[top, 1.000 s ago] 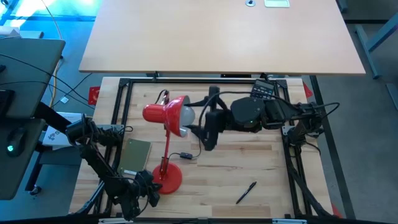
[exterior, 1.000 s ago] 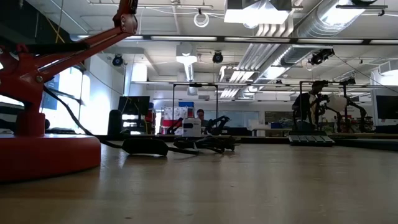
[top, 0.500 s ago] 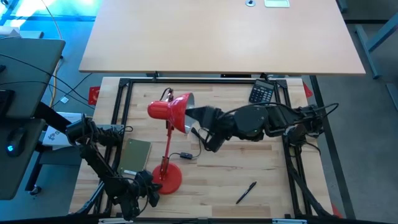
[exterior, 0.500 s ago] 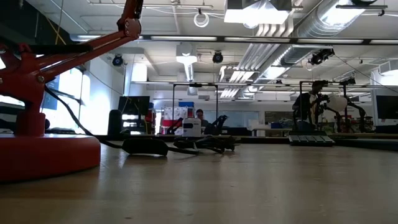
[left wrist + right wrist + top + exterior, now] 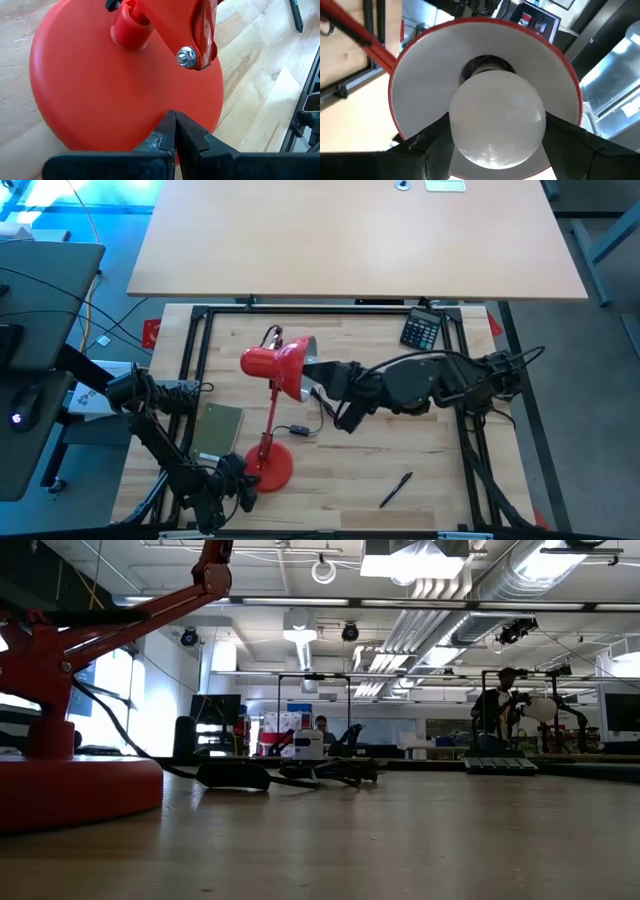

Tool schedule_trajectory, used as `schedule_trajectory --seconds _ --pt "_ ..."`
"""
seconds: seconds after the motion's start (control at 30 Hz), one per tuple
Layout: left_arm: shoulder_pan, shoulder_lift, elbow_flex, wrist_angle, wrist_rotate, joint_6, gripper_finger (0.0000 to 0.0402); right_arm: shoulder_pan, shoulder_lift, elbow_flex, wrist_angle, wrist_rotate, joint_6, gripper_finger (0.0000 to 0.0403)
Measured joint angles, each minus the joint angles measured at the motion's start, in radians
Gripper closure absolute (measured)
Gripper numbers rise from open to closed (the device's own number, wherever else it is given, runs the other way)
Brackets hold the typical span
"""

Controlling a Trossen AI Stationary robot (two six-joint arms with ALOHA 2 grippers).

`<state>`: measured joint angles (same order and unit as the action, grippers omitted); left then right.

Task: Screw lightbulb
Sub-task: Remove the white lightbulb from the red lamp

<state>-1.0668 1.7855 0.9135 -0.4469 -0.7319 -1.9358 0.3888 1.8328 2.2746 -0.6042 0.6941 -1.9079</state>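
A red desk lamp stands on the table by its round base [image 5: 272,468]. Its shade [image 5: 275,365] is raised and opens toward the table's right. The white lightbulb [image 5: 495,117] sits inside the shade, its narrow end at the dark socket [image 5: 487,67]. My right gripper [image 5: 318,375] reaches level into the shade's mouth and is shut on the bulb. My left gripper [image 5: 243,480] is shut at the near left, its tips on the lamp's base [image 5: 100,85]. My left gripper rests its shut fingertips [image 5: 170,135] on the top of the red base near the rim [image 5: 150,142], slanting down from the table's near left. The base lies flat on the table. My right gripper pinches the bulb's round globe [image 5: 457,125] between its two fingers [image 5: 435,147], one on each side. It comes level from the table's right, along the bulb's axis. The bulb is clear of the table, its narrow end in the shade's socket.
A black calculator [image 5: 421,328] lies at the far right and a black pen [image 5: 396,489] at the near right. A green notebook [image 5: 218,430] lies left of the lamp's stem. The lamp's cord and switch [image 5: 298,430] trail on the table below the shade.
My right gripper has rolled about its own pointing line by roughly a quarter turn with the bulb between its fingers, and its arm has swung a little. The lamp's head has shifted slightly toward the table's right. The base has stayed in place.
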Motion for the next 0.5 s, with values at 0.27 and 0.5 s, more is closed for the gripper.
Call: schedule_trajectory --seconds 0.27,0.5 --pt "0.000 0.000 0.000 0.000 0.000 0.001 0.0401 0.006 -0.001 0.000 0.015 -0.041 0.132 0.0148" --pt "0.000 0.000 0.001 -0.003 0.009 0.019 0.0401 0.006 -0.002 0.000 0.020 -0.064 0.139 0.0148"
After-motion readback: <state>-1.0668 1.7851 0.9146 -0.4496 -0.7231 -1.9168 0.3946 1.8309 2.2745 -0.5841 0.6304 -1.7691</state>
